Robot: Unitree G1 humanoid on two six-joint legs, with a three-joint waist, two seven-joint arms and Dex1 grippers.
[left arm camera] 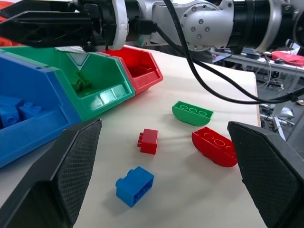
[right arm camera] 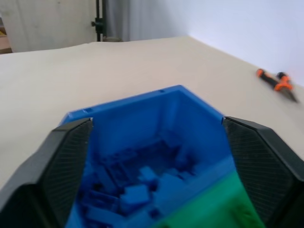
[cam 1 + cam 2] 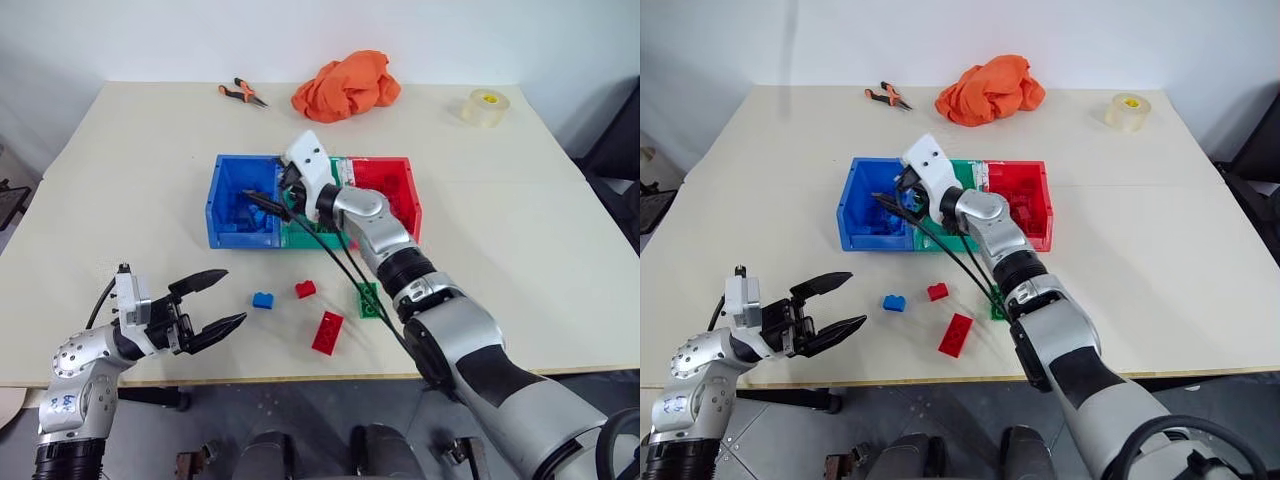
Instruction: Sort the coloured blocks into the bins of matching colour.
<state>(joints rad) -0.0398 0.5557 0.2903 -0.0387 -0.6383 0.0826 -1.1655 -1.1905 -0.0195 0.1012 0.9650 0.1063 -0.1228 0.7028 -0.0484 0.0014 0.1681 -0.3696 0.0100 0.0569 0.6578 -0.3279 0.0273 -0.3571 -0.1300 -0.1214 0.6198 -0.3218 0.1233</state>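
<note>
Three joined bins stand mid-table: blue bin [image 3: 228, 228], green bin [image 3: 312, 238], red bin [image 3: 392, 178]. My right gripper [image 3: 266, 202] hovers over the blue bin, open, with nothing between its fingers [image 2: 61, 161]. Several blue bricks [image 2: 137, 192] lie inside that bin, and a green brick [image 1: 81, 83] lies in the green one. On the table in front of the bins lie a short blue block [image 3: 263, 299], a short red block [image 3: 305, 289], a long red block [image 3: 327, 332] and a long green block [image 3: 369, 299]. Left of them, my left gripper [image 3: 234, 296] is open near the table's front edge.
An orange cloth [image 3: 345, 85], orange-handled pliers [image 3: 242, 93] and a roll of tape [image 3: 485, 107] lie along the far side of the table. Black cables [image 3: 345, 265] hang from my right arm across the green bin and the green block.
</note>
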